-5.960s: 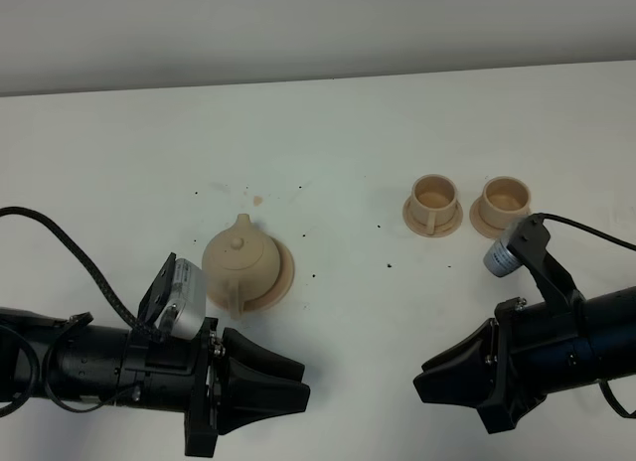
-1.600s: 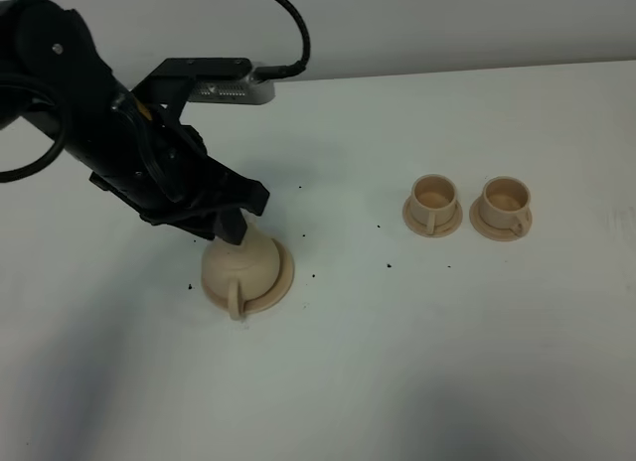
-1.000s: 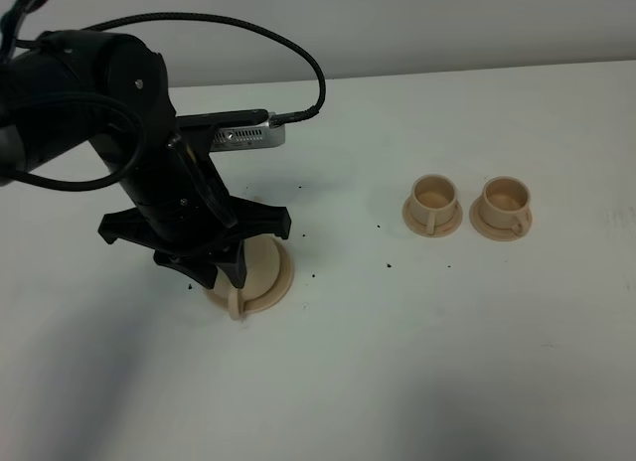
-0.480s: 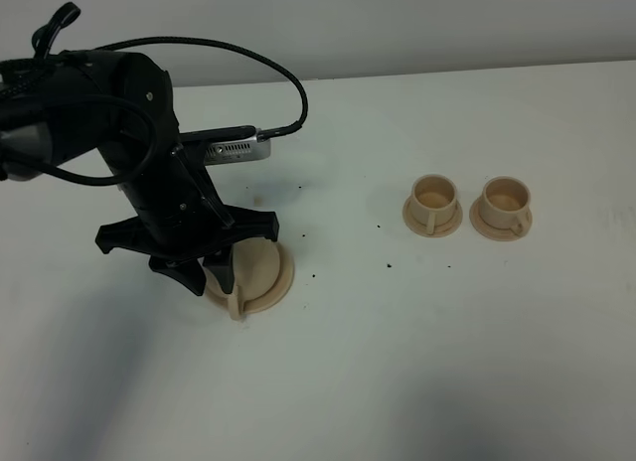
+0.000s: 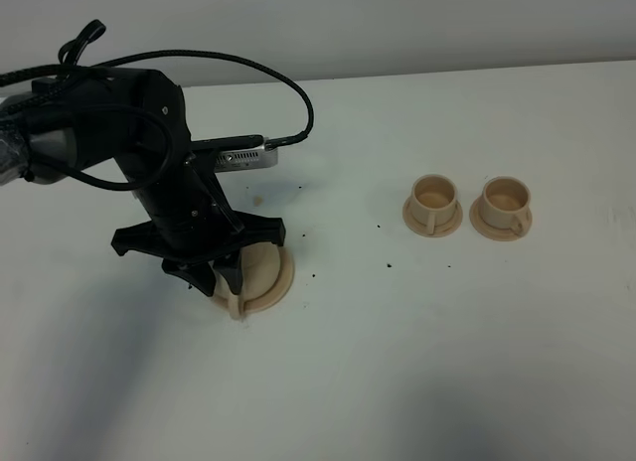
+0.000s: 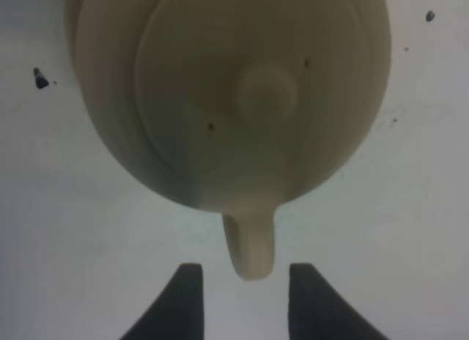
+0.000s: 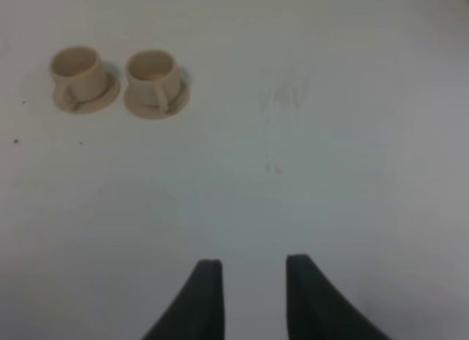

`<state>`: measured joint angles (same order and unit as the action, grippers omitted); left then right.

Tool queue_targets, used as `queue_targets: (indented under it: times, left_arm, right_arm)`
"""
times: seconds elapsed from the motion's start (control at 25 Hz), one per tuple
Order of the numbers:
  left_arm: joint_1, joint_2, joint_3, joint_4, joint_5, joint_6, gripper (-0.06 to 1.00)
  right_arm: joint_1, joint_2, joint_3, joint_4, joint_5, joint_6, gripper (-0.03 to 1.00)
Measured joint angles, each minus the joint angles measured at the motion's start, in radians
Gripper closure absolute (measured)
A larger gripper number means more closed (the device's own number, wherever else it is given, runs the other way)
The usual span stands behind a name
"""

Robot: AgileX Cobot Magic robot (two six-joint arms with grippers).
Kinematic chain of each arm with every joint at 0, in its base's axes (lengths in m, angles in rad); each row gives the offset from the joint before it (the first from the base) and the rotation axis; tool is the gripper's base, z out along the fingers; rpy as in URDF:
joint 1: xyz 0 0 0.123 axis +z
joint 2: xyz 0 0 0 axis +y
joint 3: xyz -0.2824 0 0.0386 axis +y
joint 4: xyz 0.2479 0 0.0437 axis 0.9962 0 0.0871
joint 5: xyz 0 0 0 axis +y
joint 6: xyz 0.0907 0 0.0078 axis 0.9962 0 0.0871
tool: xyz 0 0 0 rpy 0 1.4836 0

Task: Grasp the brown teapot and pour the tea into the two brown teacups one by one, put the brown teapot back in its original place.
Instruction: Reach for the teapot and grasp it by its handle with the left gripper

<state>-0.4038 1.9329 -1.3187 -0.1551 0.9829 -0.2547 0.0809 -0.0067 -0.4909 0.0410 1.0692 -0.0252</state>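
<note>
My left hand (image 6: 242, 270) points straight down, fingers (image 6: 183, 303) parted above the loop handle (image 6: 249, 245) of the pale tan round-bellied teapot (image 5: 258, 267) on its flat saucer (image 5: 289, 267), gripping nothing, having slid slightly rightward since half a second ago.

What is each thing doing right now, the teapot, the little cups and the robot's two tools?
Pale tan round-bellied teapot: upright, lid on, not lifted.
Flat round tan saucer: lying under the teapot.
Two small tan cylindrical teacups: upright, side by side, no tea visible inside.
Left tool: open, above the teapot's handle, not squeezing it.
Right tool: open, holding nothing.
</note>
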Motion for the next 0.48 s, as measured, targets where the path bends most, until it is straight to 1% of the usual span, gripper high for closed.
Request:
queue_targets:
  times: [0.48]
  left_arm:
    - [0.0, 0.05, 0.0, -0.03, -0.039, 0.03, 0.61]
  right_arm:
    - [0.0, 0.0, 0.0, 0.0, 0.0, 0.0, 0.73]
